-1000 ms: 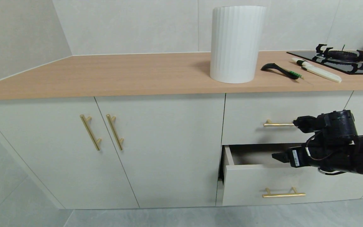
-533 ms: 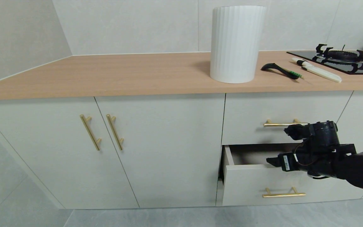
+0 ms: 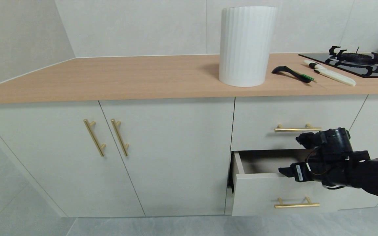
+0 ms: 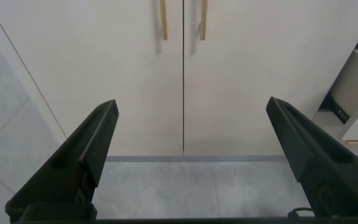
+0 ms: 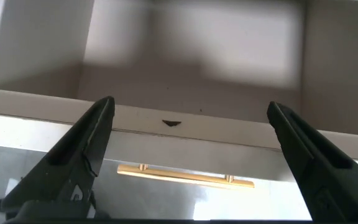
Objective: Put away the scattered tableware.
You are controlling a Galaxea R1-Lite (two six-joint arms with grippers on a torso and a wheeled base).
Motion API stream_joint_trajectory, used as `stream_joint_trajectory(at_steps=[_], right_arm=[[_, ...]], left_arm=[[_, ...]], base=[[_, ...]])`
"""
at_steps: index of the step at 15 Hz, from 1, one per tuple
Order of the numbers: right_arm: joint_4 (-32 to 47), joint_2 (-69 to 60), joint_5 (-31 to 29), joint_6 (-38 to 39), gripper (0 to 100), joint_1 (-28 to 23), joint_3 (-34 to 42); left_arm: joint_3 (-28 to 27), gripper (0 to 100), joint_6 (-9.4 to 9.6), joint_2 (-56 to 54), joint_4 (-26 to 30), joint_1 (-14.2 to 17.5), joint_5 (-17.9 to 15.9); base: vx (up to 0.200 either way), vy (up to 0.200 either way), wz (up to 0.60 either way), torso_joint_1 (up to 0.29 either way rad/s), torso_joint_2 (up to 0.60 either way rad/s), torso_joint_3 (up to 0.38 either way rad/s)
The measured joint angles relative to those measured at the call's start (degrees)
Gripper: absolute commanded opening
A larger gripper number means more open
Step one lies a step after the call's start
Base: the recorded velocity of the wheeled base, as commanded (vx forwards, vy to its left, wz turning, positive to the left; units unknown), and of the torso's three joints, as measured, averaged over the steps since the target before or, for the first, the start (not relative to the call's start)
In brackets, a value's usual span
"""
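Spread wide, the fingers point(image 3: 289, 171) of the right gripper point(image 3: 293, 155) are held empty at the mouth of the pulled-out pale lower drawer point(image 3: 261, 193), which is found below and to the right of the tall white ribbed cylinder point(image 3: 245, 46) standing on the wooden table point(image 3: 126, 77). A brass bar handle point(image 5: 185, 176) on the drawer front is seen between these fingers in the right wrist view. Two pieces of tableware are left on the table to the right of the cylinder: a black-handled utensil with a green end point(image 3: 290, 72) close by, and a white knife point(image 3: 331, 74) just beyond it. The left gripper point(image 4: 191, 162) is likewise held spread and empty, faced toward the pale double cabinet doors point(image 4: 183, 68) below and left of the cylinder.
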Motion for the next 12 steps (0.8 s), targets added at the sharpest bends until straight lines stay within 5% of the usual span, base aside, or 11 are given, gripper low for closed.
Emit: stream_joint_trajectory(at_steps=[7, 12], right_arm=[[10.67, -2.06, -0.15, -0.15, 100, 0.43, -1.08], [29.85, -4.40, -0.13, -0.20, 100, 0.95, -5.24]], left_arm=[[0.00, 100, -0.02, 0.00, 0.00, 0.00, 0.02], [0.00, 100, -0.02, 0.00, 0.00, 0.00, 0.02]], base=[[0.000, 0.000, 0.00, 0.000, 0.00, 0.000], [0.000, 0.000, 0.00, 0.000, 0.00, 0.000]])
